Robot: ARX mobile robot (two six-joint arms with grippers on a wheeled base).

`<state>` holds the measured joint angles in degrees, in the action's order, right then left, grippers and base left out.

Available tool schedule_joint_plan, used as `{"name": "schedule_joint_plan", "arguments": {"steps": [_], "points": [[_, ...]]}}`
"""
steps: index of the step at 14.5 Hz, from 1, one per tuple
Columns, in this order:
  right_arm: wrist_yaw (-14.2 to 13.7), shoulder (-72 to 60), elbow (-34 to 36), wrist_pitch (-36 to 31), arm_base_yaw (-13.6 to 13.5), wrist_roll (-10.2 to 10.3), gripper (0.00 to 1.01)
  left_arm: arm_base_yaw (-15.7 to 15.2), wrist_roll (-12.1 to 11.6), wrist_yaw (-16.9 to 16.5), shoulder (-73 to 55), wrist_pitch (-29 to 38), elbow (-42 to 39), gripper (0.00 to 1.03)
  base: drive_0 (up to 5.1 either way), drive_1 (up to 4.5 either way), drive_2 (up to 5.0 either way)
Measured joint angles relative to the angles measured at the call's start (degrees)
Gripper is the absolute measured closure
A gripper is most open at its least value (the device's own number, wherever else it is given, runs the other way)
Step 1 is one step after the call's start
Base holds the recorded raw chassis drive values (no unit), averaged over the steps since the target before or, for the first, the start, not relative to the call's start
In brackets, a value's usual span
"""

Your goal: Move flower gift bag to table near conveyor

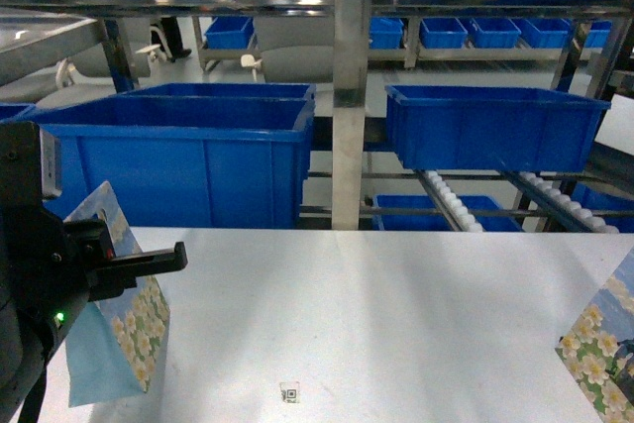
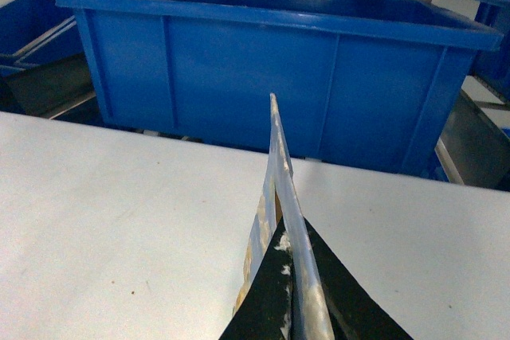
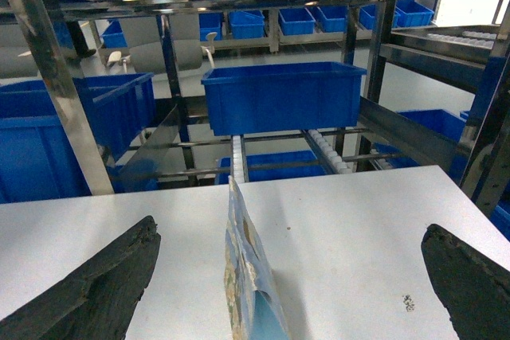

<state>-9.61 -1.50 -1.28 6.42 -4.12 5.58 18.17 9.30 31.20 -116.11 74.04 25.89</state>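
Flower gift bags are two here, and both already stand on the table (image 1: 396, 314), so the task looks nearly finished from where I watch.

Nearest to the robot, on the left side of the table, the left gripper (image 1: 149, 266) is at the top of the left flower gift bag (image 1: 124, 329). In the left wrist view the thin upper edge of this bag (image 2: 280, 197) runs up between the black fingers (image 2: 343, 292), which lie close against it, so the pincer seems to be pinching the bag. The bottom of the bag seems to rest on the tabletop, but I cannot be sure that it carries its own weight. What is left on this side, I judge, is to let go and lift the arm away.

On the right side of the table, the second flower gift bag (image 1: 604, 349) is seen only at the picture edge. The right wrist view shows it (image 3: 247, 276) standing upright and free, with the right gripper (image 3: 291, 284) spread wide around it and both pads (image 3: 96, 292) well apart from the paper.

Beyond the table, the conveyor (image 1: 451, 205) with its white rollers begins just behind the far table edge, and large blue bins (image 1: 188, 160) sit on it. So both bags are across the table from the conveyor.
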Motion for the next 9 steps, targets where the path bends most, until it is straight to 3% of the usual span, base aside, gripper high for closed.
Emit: {"name": "schedule_joint_plan", "arguments": {"steps": [4, 9], "points": [[0.0, 0.0, 0.0, 0.0, 0.0, 0.0, 0.03, 3.0, 2.8, 1.6, 0.8, -0.2, -4.3, 1.0, 0.0, 0.0, 0.0], [0.0, 0.0, 0.0, 0.0, 0.0, 0.0, 0.03, 4.0, 2.6, 1.1, 12.1, -0.4, -9.8, 0.37, 0.0, 0.0, 0.0]]}}
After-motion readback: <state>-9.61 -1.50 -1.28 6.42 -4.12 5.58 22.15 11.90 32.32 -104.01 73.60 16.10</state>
